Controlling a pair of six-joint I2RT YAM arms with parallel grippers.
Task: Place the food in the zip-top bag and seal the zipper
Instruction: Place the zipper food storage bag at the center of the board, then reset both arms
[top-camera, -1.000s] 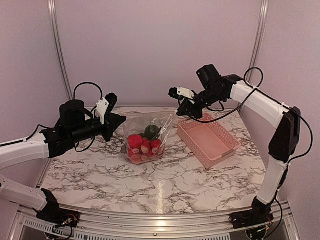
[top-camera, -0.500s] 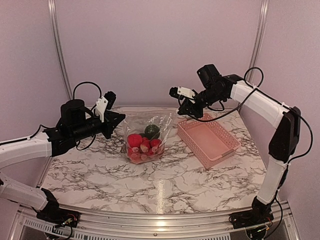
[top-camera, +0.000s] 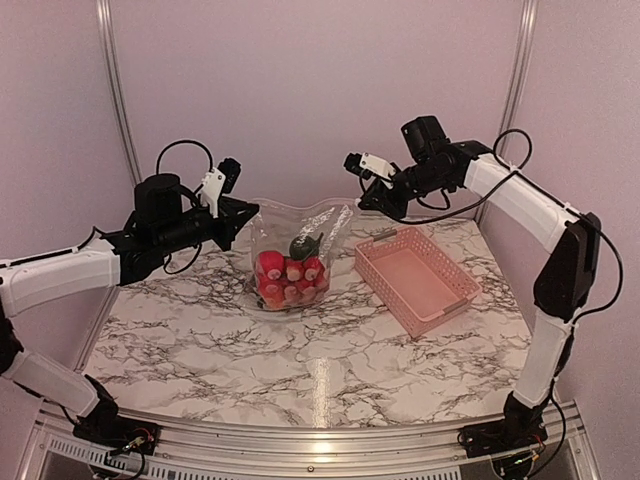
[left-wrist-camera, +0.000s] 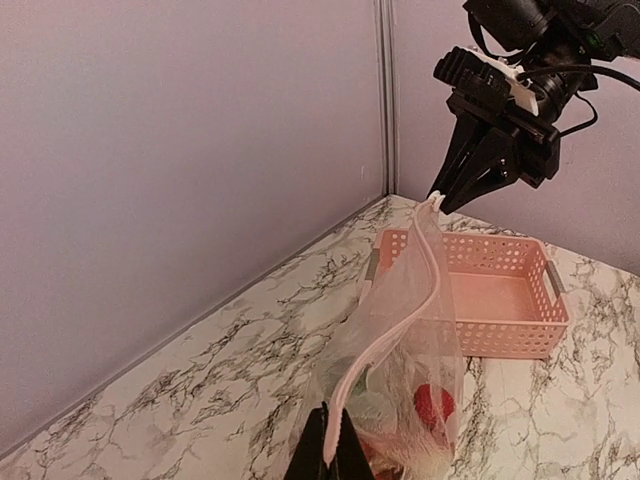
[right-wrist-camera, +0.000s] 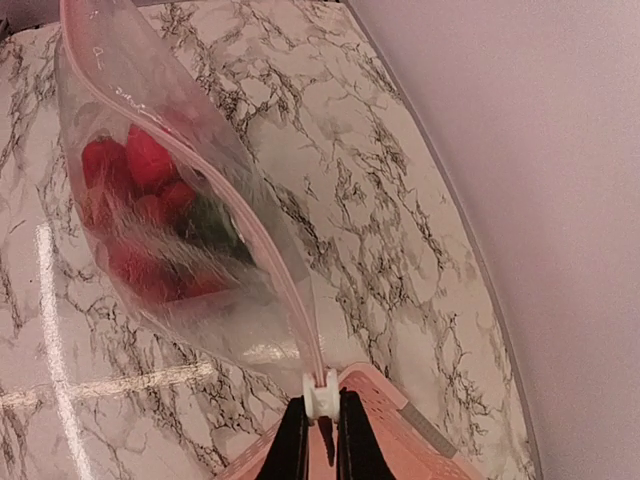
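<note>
The marble table was the stage, and the big change was up in the air: a second earlier the bag slumped on the marble, and now both arms had risen and drawn it up between them. Only its bottom looked to be touching the table.

To the right, the pink basket sat with nothing visible inside it. All the food I could make out, red round pieces with something green on top, hung bunched in the bottom of the bag, left of the basket.

Along the top, the zipper ran in a slack, wavy curve from one gripper to the other. In both wrist views it read as one thin pink strip with no gap that I could see, so I judged the loading done and the seal either made or close to it. I couldn't confirm it was pressed shut end to end.

The left gripper was pinched tight on the bag's left top corner. The right gripper was clamped on the zipper's far end, fingertips just below a small white piece on the strip.
</note>
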